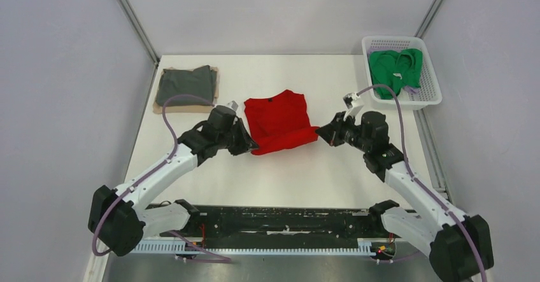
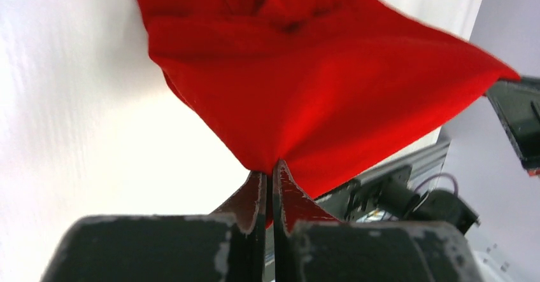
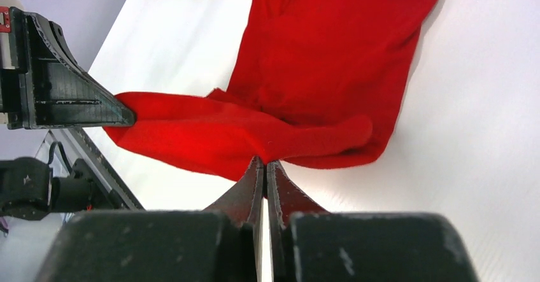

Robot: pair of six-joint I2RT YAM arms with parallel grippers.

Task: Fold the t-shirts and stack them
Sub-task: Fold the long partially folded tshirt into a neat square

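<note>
We see the red t-shirt, soft matt cloth, lying creased on the smooth white table, which carries a faint sheen; the left gripper has black fingers, scuffed and pale-edged, seemingly hard plastic; the basket is white plastic lattice.

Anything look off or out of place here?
Nothing stands out. The red t-shirt lies mid-table, its near edge pinched by the left tool and the right tool. The dark grey t-shirt sits folded on the tan t-shirt, far left; the green t-shirt is bunched in the basket.
</note>
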